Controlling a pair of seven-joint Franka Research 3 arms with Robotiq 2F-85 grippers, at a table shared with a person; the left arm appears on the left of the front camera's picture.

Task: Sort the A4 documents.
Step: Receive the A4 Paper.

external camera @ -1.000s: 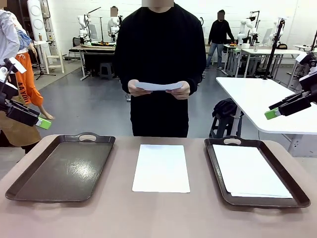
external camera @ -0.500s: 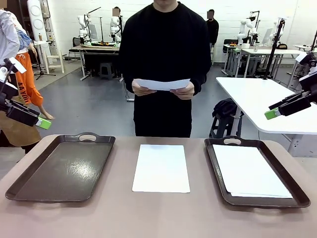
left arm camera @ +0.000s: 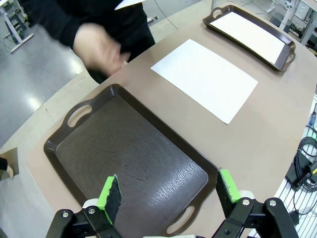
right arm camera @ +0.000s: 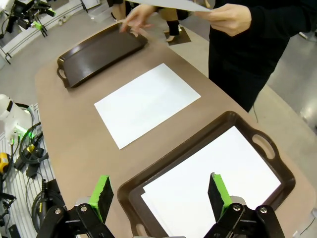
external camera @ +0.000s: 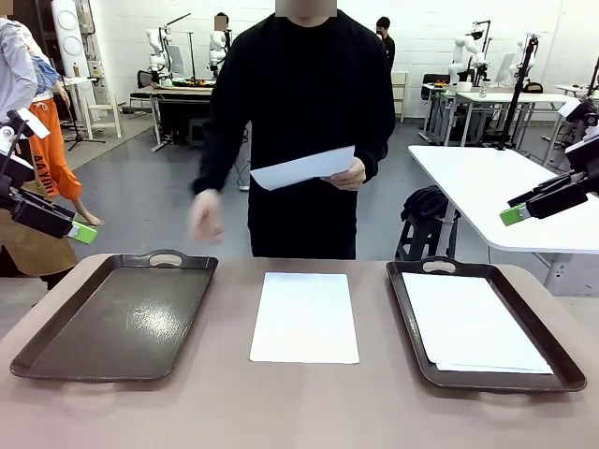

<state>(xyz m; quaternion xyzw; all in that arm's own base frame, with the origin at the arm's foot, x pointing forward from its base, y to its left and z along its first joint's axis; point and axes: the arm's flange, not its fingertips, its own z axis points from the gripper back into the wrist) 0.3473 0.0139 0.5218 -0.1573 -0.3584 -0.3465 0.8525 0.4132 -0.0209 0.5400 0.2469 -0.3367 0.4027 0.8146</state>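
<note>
Lying between trays (external camera: 122, 318) — A4 sheet (external camera: 304, 316), hand (external camera: 348, 173) holding another sheet (external camera: 299, 168)

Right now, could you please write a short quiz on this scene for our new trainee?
1. True or false: the left tray holds an A4 sheet.
2. Where does the middle A4 sheet lie? A: in the right tray; B: on the table between the trays; C: half over a tray rim.
3. Fill in: the person's hand holds one sheet, while the left end effector and the right end effector both stand ____.
Key: 1 false; 2 B; 3 open.
</note>
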